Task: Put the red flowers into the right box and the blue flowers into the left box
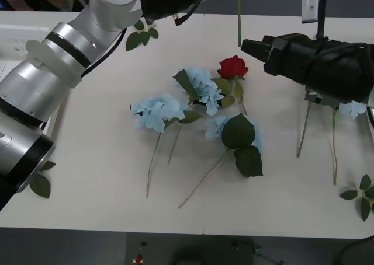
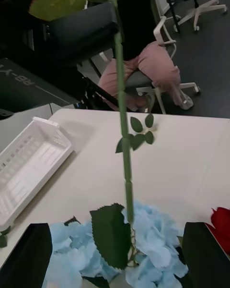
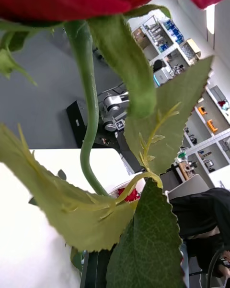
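A rose stem (image 1: 238,17) hangs at 12 o'clock of the table rose (image 1: 232,66), apparently lifted by the left gripper (image 1: 175,1), whose fingers I cannot tell. The right gripper (image 1: 250,45), fingers spread, flanks it, probably a handover toward the right box. The left box (image 1: 14,40) sits at 9 o'clock. An inverted "RB-Y" marks a black panel (image 2: 24,84).

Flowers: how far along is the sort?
Done: nothing seen; left box holds no flowers. In hand: one rose hangs aloft, stem dangling before the right gripper, jaws open. Left: a second rose and the blue flowers on the table.
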Tool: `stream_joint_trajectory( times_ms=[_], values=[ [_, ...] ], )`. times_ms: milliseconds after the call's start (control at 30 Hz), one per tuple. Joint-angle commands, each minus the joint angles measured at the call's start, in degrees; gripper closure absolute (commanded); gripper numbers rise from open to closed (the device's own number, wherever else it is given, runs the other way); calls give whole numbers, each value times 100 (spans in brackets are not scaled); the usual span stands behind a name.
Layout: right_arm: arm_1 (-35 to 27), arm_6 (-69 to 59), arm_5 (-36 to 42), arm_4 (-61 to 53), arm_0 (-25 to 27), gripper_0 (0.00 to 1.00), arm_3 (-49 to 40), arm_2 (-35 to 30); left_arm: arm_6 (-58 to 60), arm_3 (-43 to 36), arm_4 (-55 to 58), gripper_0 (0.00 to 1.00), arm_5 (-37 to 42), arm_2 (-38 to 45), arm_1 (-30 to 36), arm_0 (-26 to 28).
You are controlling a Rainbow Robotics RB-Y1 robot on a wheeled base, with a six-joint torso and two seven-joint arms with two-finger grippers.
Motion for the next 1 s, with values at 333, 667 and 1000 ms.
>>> stream_joint_trajectory(
  times_ms=[333, 667, 1000],
  values=[
    [1146, 366, -290, 918, -1061, 20, 1195, 171, 340, -133, 15, 100, -8, 64, 95, -182],
    [1471, 489, -932, 918, -1967, 20, 2356, 689, 340, -133, 15, 100, -8, 64, 95, -182],
    [1524, 533, -932, 821, -2072, 100, 2426, 637, 340, -133, 15, 100, -8, 64, 95, -182]
  ],
)
